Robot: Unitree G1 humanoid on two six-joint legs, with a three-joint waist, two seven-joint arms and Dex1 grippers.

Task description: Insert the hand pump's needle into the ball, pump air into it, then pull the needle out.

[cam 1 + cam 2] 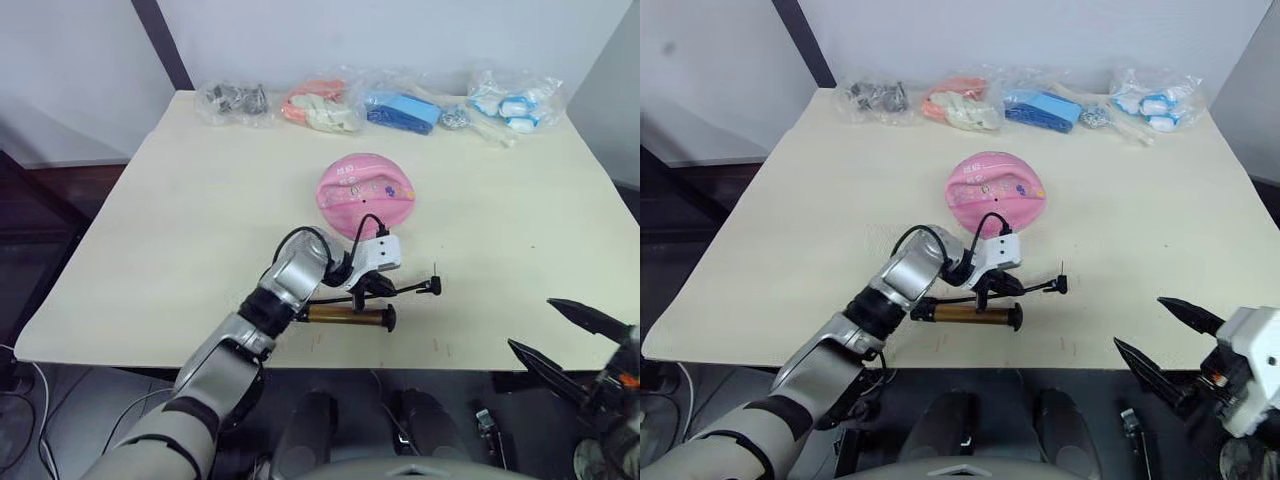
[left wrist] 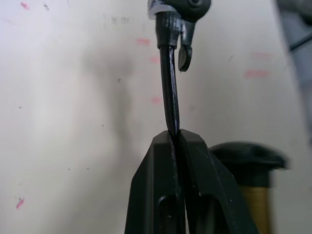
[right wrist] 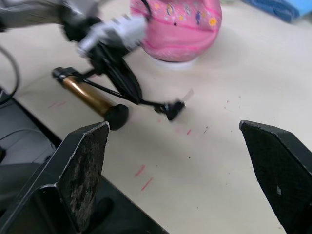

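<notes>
The limp pink ball (image 1: 364, 190) lies at the table's middle. In front of it the bronze hand pump (image 1: 348, 317) lies flat near the front edge. My left gripper (image 1: 378, 288) is shut on the pump's thin black hose (image 2: 169, 92), just above the tube. The hose runs right to a black fitting (image 1: 432, 287) with the needle (image 1: 436, 268) sticking up, a little off the table and clear of the ball. My right gripper (image 1: 560, 330) hovers open beyond the table's front right edge; its fingers (image 3: 83, 168) frame the pump (image 3: 87, 94) and ball (image 3: 181, 27).
Several clear plastic bags (image 1: 405, 105) with small items line the table's far edge (image 1: 330, 88). Bare tabletop lies to the left and right of the ball. A dark pole (image 1: 165, 45) leans behind the table's back left corner.
</notes>
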